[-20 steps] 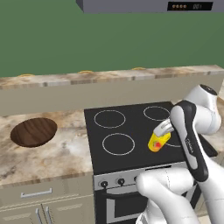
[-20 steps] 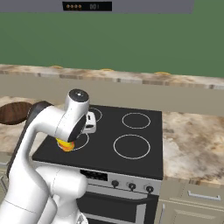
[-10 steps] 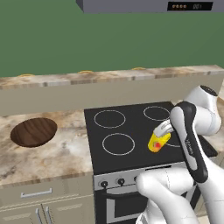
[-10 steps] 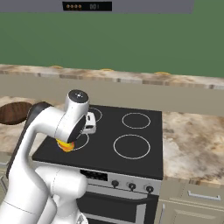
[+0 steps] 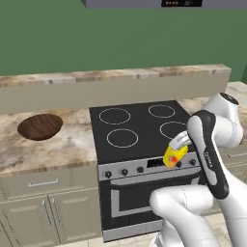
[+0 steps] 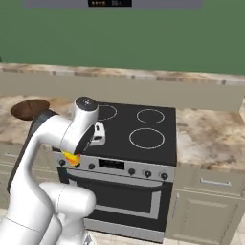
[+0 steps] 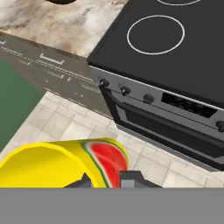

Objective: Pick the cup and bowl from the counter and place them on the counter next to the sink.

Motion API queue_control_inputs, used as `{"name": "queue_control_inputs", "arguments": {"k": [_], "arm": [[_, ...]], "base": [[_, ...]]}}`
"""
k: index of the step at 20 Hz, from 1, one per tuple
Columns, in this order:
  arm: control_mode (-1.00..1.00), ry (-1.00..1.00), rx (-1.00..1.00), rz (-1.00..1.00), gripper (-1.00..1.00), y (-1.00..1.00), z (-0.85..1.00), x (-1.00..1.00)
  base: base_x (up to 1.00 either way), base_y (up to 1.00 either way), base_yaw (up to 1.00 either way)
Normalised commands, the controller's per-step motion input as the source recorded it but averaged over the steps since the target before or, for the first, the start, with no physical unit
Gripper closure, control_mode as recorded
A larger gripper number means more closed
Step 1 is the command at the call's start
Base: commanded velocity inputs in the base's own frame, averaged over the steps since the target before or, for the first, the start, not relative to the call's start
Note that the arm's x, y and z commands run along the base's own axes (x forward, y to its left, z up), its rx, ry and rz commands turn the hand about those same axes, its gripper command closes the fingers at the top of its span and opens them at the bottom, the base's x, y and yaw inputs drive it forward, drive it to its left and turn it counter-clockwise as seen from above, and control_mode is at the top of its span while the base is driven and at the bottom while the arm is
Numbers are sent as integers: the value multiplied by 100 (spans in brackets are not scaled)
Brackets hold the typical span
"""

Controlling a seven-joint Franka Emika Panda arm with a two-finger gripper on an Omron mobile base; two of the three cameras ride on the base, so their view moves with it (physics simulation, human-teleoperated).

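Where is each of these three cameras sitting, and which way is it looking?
Left base view: behind the arm to its left, looking forward and down at the stovetop, the bowl on the counter; white arm at lower right, carrying the cup.
Right base view: behind, to its right; arm at lower left.
Hand view: on the hand, looking past the cup at oven and floor.
Both base views share stovetop, bowl and cup.

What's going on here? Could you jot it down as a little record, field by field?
place: simulated kitchen with a black stovetop set in a marbled counter
gripper: shut on the cup
cup: yellow with a red watermelon picture, held in the air by the stove's front edge
bowl: dark wooden, on the counter left of the stove, untouched
task progress: cup picked up, not yet set down; bowl not yet picked
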Motion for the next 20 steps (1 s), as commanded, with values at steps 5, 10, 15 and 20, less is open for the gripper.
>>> {"name": "queue_control_inputs", "arguments": {"k": [5,10,15,20], "arm": [[100,0,0,0,100,0,0,0],[100,0,0,0,100,0,0,0],[100,0,0,0,100,0,0,0],[100,0,0,0,100,0,0,0]], "base": [[-21,-2,5],[0,4,57],[0,0,80],[0,0,80]]}}
